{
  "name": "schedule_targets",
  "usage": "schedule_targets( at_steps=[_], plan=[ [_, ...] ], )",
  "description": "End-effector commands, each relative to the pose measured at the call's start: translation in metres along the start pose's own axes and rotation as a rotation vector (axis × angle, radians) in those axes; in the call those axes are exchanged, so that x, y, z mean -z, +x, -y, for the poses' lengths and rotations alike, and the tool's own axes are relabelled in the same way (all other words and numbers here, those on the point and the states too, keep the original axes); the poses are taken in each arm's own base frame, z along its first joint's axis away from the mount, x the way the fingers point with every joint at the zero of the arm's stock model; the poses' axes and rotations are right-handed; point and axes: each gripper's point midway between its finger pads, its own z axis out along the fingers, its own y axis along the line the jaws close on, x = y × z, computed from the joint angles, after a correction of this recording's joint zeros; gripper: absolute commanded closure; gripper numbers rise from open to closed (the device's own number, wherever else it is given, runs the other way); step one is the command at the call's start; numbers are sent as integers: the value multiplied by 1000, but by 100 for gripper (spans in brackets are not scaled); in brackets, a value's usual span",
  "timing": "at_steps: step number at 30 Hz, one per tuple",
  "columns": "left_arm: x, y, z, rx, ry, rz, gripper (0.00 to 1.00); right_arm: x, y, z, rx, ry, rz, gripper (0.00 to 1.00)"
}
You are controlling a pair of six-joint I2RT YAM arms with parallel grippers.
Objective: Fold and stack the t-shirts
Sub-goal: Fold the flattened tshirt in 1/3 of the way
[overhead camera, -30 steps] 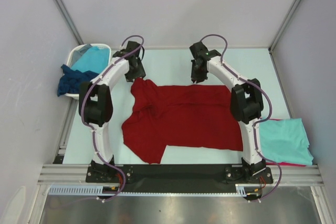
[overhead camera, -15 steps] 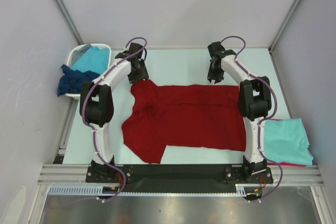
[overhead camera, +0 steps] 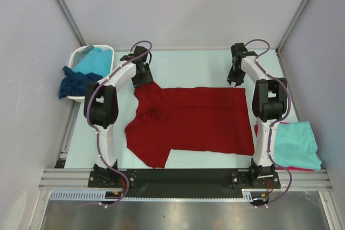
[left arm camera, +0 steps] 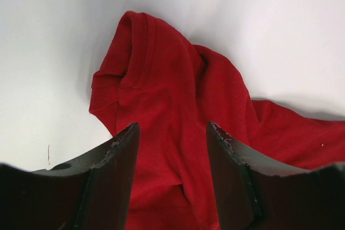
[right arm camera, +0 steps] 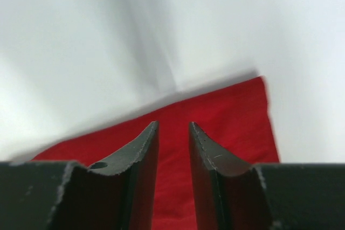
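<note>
A dark red t-shirt (overhead camera: 188, 122) lies spread on the table, its left part rumpled. My left gripper (overhead camera: 143, 79) hovers over its far left corner, jaws part open. In the left wrist view (left arm camera: 172, 133) a bunched, hemmed fold of the red t-shirt (left arm camera: 161, 79) lies under and between the fingers (left arm camera: 116, 160). My right gripper (overhead camera: 235, 79) is over the shirt's far right corner. In the right wrist view (right arm camera: 172, 133) the jaws stand a narrow gap apart, holding nothing, with the flat red t-shirt (right arm camera: 237, 117) below.
A white basket (overhead camera: 77, 56) at the far left holds a turquoise shirt (overhead camera: 97, 57), and a navy shirt (overhead camera: 75, 82) hangs over its side. At the near right a folded turquoise shirt (overhead camera: 294, 144) lies on a red one (overhead camera: 302, 168). Frame posts stand at the table corners.
My right gripper has swung right along the shirt's far edge to its far right corner. My left gripper has shifted slightly right, onto the far left corner.
</note>
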Motion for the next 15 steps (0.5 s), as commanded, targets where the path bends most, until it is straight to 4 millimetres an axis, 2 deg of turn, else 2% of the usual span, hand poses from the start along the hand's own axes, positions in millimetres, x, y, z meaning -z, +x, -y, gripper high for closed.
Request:
schedule_targets(
  at_steps=[1,5,9,15],
  plan=[
    [3,-12,5,-7,31,25,41,-6,-10,5,-38,3,8,65],
    [0,-13,4,-7,27,22,41,-21,2,8,-38,24,-32,62],
    [-2,-12,3,-4,24,19,42,-27,1,9,-38,30,-34,53],
    [-4,-11,1,-4,16,16,41,-35,4,8,-39,24,-54,53]
  ],
)
